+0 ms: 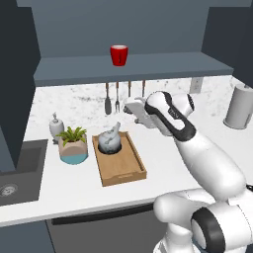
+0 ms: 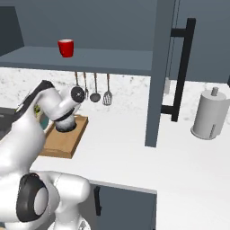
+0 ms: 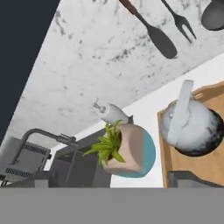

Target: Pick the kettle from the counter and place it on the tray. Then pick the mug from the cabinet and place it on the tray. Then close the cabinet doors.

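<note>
We judge the first step done: the kettle (image 1: 109, 140) sits at the far end of the tray (image 1: 124, 169) on the tabletop (image 1: 197, 148). Our end effector (image 1: 132, 105) hovers above and right of it; we cannot tell its state. Next comes the mug (image 1: 118, 55), on the cabinet (image 1: 148, 66) shelf, higher and farther.

The tray (image 1: 120, 163) is smooth light wood. The kettle (image 1: 109, 140) looks like shiny speckled metal. The counter (image 1: 163, 148) is plain white.
</note>
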Controlling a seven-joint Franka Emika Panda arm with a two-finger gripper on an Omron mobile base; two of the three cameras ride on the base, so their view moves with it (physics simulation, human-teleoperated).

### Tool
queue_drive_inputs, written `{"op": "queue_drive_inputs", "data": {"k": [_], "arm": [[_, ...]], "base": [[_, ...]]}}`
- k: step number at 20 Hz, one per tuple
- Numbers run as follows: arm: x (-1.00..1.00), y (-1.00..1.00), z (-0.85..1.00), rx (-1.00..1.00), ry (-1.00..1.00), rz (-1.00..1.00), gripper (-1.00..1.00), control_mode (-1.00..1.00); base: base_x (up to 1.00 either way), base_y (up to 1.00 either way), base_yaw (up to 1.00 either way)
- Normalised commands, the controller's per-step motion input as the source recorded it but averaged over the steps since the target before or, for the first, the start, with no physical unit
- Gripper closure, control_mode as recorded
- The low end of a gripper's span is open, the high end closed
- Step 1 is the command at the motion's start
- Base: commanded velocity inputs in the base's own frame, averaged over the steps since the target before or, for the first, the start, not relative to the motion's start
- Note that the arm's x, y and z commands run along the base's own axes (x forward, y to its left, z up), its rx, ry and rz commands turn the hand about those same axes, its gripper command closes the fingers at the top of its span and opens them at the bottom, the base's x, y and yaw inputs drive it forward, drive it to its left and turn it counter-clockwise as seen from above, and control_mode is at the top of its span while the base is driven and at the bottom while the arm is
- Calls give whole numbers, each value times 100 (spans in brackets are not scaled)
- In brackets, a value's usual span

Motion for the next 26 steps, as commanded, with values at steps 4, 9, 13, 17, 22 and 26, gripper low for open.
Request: {"op": "queue_drive_inputs", "data": {"k": [4, 9, 13, 17, 22, 26], "arm": [[-96, -13, 49, -46, 0, -24, -100, -100], [-89, -15, 50, -38, 0, -27, -100, -100], [-25, -5, 86, -33, 0, -14, -100, -100], [5, 0, 100, -21, 0, 0, -100, -100], [17, 0, 92, -22, 0, 0, -100, -100], [13, -1, 58, -14, -1, 0, -100, -100]], "base": [[0, 0, 0], [0, 0, 0], [0, 0, 0], [0, 0, 0], [0, 0, 0], [0, 0, 0]]}}
